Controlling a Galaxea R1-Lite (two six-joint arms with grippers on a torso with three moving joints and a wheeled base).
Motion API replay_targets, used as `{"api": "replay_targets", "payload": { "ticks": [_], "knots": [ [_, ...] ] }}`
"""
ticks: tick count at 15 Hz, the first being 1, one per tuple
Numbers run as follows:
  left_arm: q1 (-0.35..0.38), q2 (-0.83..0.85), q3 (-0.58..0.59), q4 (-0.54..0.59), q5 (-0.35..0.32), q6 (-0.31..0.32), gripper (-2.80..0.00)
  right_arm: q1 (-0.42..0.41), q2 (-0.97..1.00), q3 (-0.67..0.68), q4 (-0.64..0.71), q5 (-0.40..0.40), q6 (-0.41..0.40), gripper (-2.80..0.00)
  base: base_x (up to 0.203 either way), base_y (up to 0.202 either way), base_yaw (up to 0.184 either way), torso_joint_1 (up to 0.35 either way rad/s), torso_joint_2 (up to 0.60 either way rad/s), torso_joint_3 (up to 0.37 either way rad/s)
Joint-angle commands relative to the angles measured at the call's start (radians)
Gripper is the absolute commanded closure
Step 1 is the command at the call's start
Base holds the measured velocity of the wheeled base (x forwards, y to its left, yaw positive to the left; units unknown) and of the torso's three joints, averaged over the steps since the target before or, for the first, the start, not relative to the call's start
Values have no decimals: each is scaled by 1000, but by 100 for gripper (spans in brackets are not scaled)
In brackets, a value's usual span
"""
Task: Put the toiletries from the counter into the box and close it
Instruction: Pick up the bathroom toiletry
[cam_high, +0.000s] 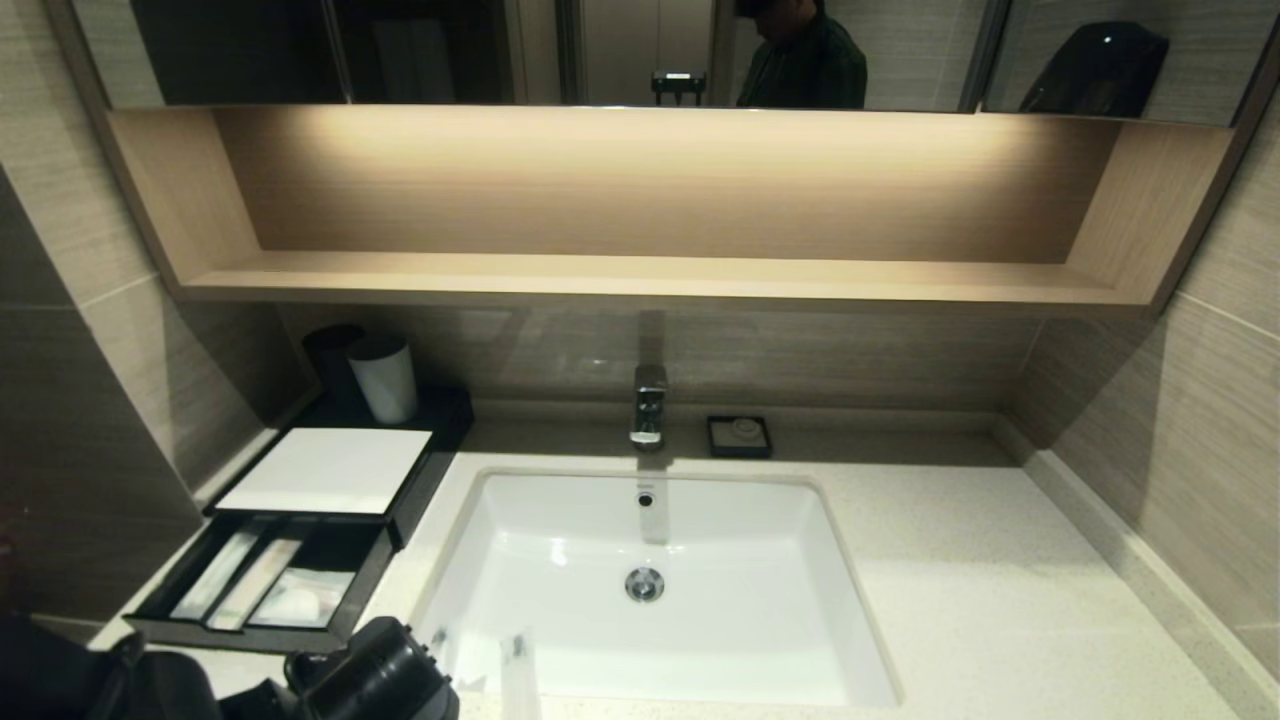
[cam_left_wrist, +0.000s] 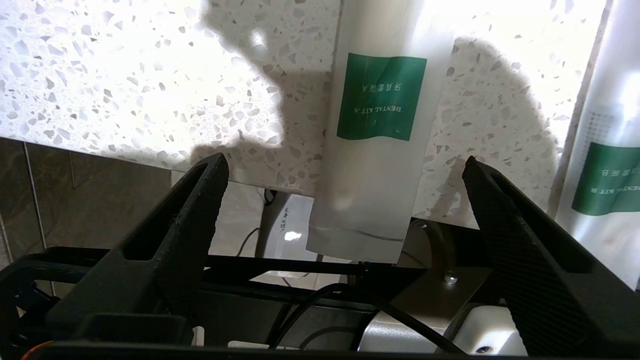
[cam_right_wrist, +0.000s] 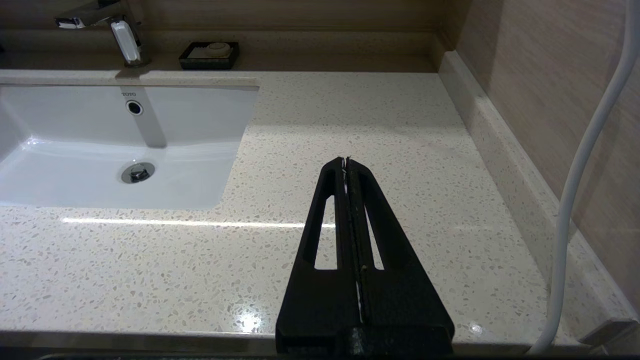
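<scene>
Take the white rectangular basin as your landmark. On its left stands the low black rectangular box with its flat white top panel; its front drawer is pulled out toward you, and three clear-wrapped packets already lie in it side by side, two long narrow ones and a square one with a white round item.

Your left gripper sits at the near edge of the pale speckled stone counter, in front of the basin's near-left corner. Its black fingers are spread wide and grip nothing. Between them lies a long frosted packet with a green label reading dental kit; its sealed end hangs out past the counter's front edge, and neither finger touches it. A second frosted packet with a green label lies just beside it, beyond one finger, so room on that side is tight.

To the right of the basin, the counter runs wide up to the raised kerb at the wall. Your right gripper hangs over that stretch, near the front edge, with its jaws pressed together on nothing.

Behind the basin stand the chrome faucet and a small black square dish, well apart from both grippers.
</scene>
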Motion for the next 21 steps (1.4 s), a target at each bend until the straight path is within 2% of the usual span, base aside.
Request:
{"api": "replay_targets", "payload": {
  "ticks": [1, 12, 13, 21],
  "knots": [
    [0, 3, 3, 1, 1, -2, -280, 0, 0, 0, 0, 0, 0, 0, 0, 0, 0, 0, 0, 0],
    [0, 3, 6, 1, 1, 10, -280, 0, 0, 0, 0, 0, 0, 0, 0, 0, 0, 0, 0, 0],
    [0, 2, 4, 1, 1, 11, 0, -1, 0, 0, 0, 0, 0, 0, 0, 0, 0, 0, 0, 0],
    [0, -1, 6, 1, 1, 21, 0, 0, 0, 0, 0, 0, 0, 0, 0, 0, 0, 0, 0, 0]
  ]
}}
